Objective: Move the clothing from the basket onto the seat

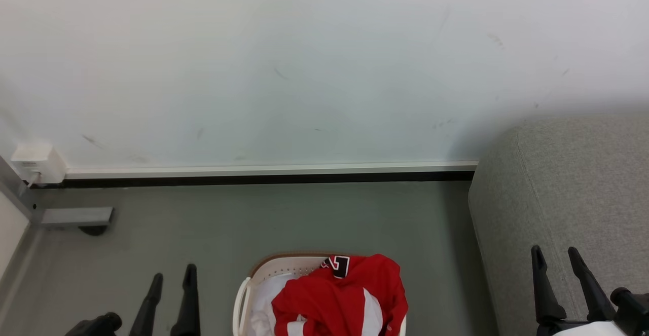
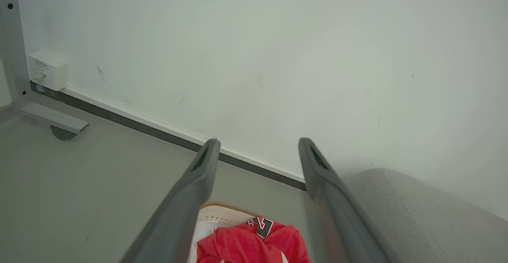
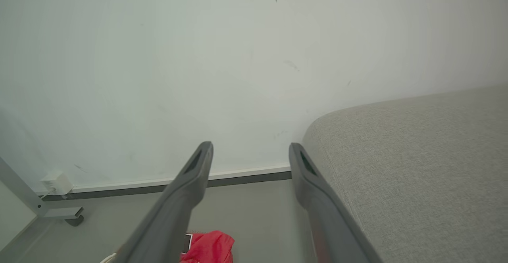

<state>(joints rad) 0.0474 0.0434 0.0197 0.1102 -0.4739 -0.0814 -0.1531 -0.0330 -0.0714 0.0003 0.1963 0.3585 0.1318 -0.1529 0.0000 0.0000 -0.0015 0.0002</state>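
**A:** Where is the clothing?

**B:** The clothing is heaped in the basket on the floor, draped over the basket's right rim. A white sheet is under its left side.

**A:** And relative to the fingers?

**B:** It lies between the left fingers and the right fingers, somewhat nearer the left pair and touching neither. Both pairs point towards the wall. The right pair is in front of the seat, which stands to the right of the basket and apart from it.

**A:** Are they gripping anything?

**B:** No. Both pairs are spread wide with nothing between them.

**A:** Which way does the clothing point?

**B:** It is too bunched up to show a clear long axis. Its number patch is at the far edge, towards the wall. The picture's edge cuts off the basket, so I cannot tell its long axis.

**A:** What's the count?

**B:** One red garment, one sheet, one basket, one seat and two pairs of fingers.
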